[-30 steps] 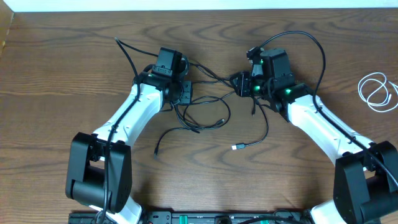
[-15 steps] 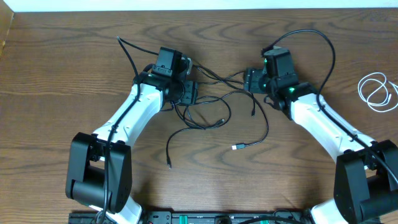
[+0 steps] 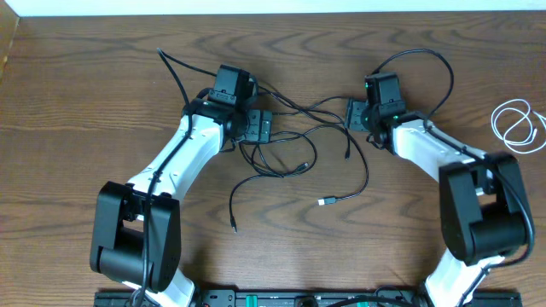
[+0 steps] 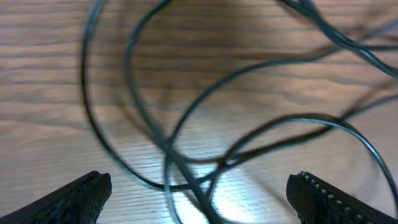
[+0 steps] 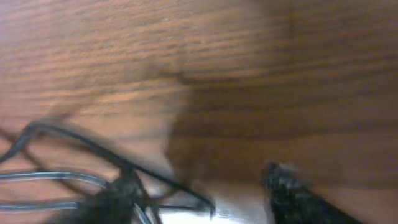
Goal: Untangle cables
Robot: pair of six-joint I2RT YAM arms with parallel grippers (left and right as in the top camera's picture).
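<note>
The black cable (image 3: 367, 170) sprawls in loose crossing loops mid-table, with a silver plug (image 3: 325, 202) at one end. The white cable (image 3: 496, 121) lies coiled at the far right, apart from both arms. My left gripper (image 3: 260, 126) is wide open at the left side of the tangle. In the left wrist view several strands of black cable (image 4: 166, 149) cross on the wood between its fingertips (image 4: 81, 199), none pinched. My right gripper (image 3: 354, 113) sits at the tangle's upper right. The right wrist view is blurred: its jaws (image 5: 199, 199) stand apart, a black cable (image 5: 93, 146) running in between them.
Thicker black wires of the arms arc over the wood behind each wrist (image 3: 426, 55). The dark wooden table (image 3: 85, 102) ends at a pale strip (image 3: 273, 7) along the far side.
My left gripper has gone from shut to wide open, letting the black cable go; its free end slid down and right. My right gripper has drawn back to the right.
</note>
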